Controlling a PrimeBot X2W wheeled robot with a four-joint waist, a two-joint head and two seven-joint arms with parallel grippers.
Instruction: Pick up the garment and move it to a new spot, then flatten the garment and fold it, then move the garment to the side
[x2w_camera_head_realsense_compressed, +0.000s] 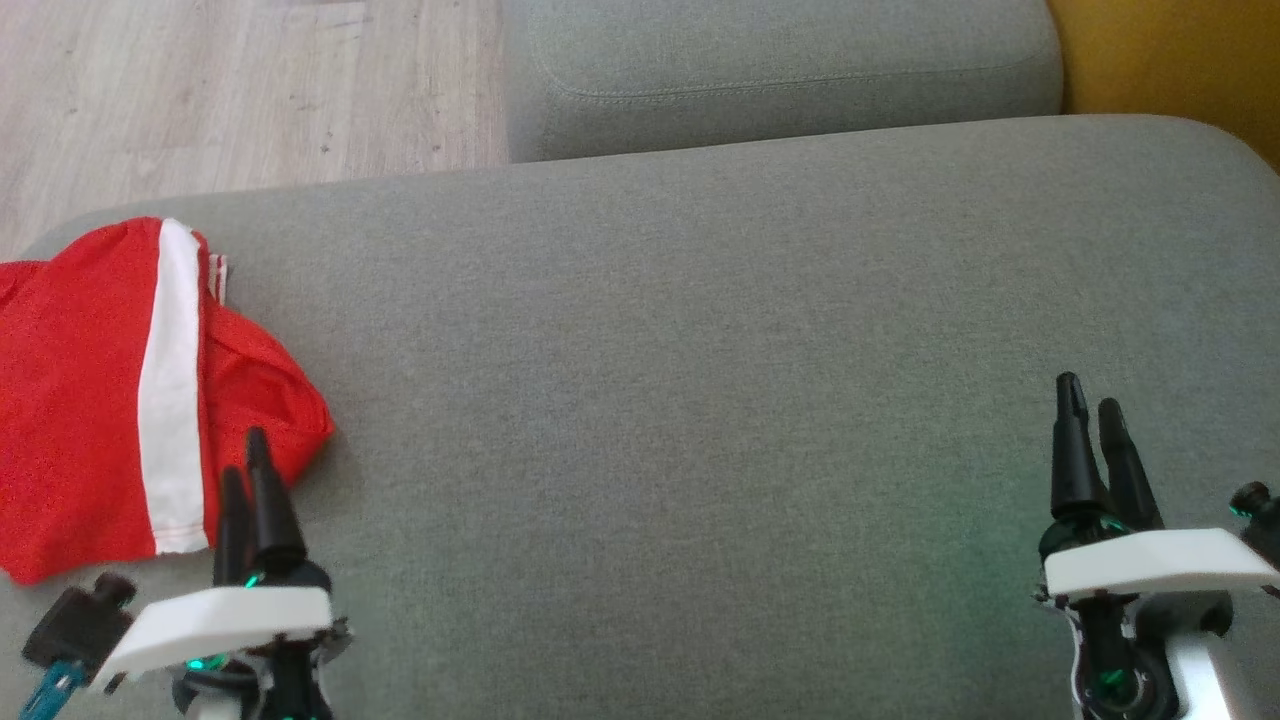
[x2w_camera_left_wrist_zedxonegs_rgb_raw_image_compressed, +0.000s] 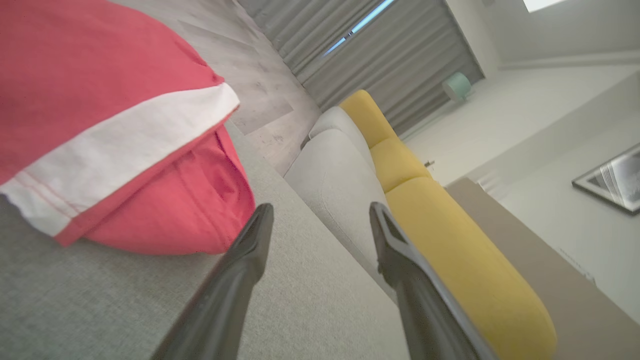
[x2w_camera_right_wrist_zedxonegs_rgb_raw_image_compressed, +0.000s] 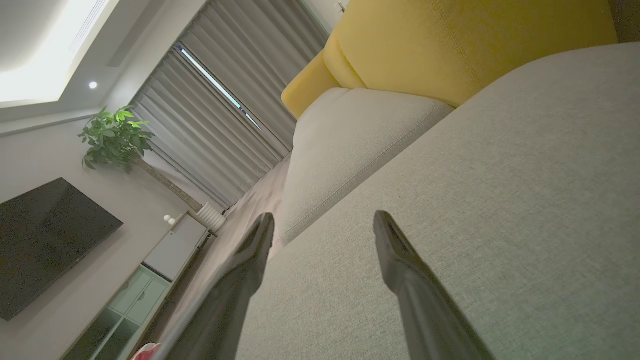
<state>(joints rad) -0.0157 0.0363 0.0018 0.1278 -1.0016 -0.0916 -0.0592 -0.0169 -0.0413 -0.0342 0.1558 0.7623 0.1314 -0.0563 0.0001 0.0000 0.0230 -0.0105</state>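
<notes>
The garment (x2w_camera_head_realsense_compressed: 100, 400) is red with a white stripe and lies bunched at the left edge of the grey sofa seat (x2w_camera_head_realsense_compressed: 680, 380). In the left wrist view the garment (x2w_camera_left_wrist_zedxonegs_rgb_raw_image_compressed: 110, 115) fills the upper left, just beyond the fingertips. My left gripper (x2w_camera_head_realsense_compressed: 245, 465) hovers at the garment's near right corner, open, with nothing between its fingers (x2w_camera_left_wrist_zedxonegs_rgb_raw_image_compressed: 250, 245). Far to the right my right gripper (x2w_camera_head_realsense_compressed: 1090, 400) stands open over bare seat fabric, its fingers (x2w_camera_right_wrist_zedxonegs_rgb_raw_image_compressed: 395, 250) well apart and empty.
A second grey cushion (x2w_camera_head_realsense_compressed: 780, 70) lies behind the seat, with a yellow backrest (x2w_camera_head_realsense_compressed: 1170, 60) at the upper right. Wooden floor (x2w_camera_head_realsense_compressed: 230, 90) shows at the upper left. The seat's left edge runs just beyond the garment.
</notes>
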